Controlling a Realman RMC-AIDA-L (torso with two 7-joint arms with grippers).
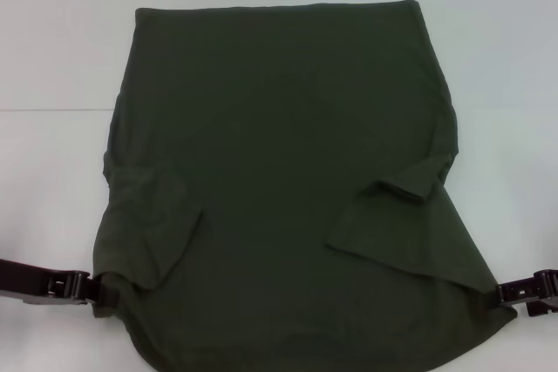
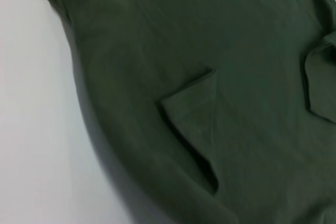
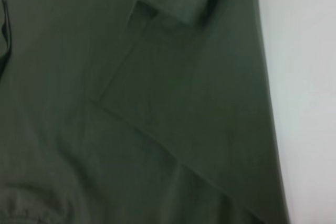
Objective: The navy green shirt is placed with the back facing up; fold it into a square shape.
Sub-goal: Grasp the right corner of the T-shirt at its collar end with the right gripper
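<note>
The navy green shirt lies spread on the white table, its straight hem at the far side and both short sleeves folded inward over the body. The left sleeve flap and the right sleeve flap lie on top of the cloth. My left gripper is at the near left corner, shut on the cloth's edge. At the near right corner my right gripper is open at the drawn-out tip of fabric. The left wrist view shows the shirt close up, and the right wrist view shows the shirt likewise, with neither arm's own fingers visible.
The white table surrounds the shirt on the far side, left and right. A faint seam line crosses the table at left. The shirt's near edge runs off the bottom of the head view.
</note>
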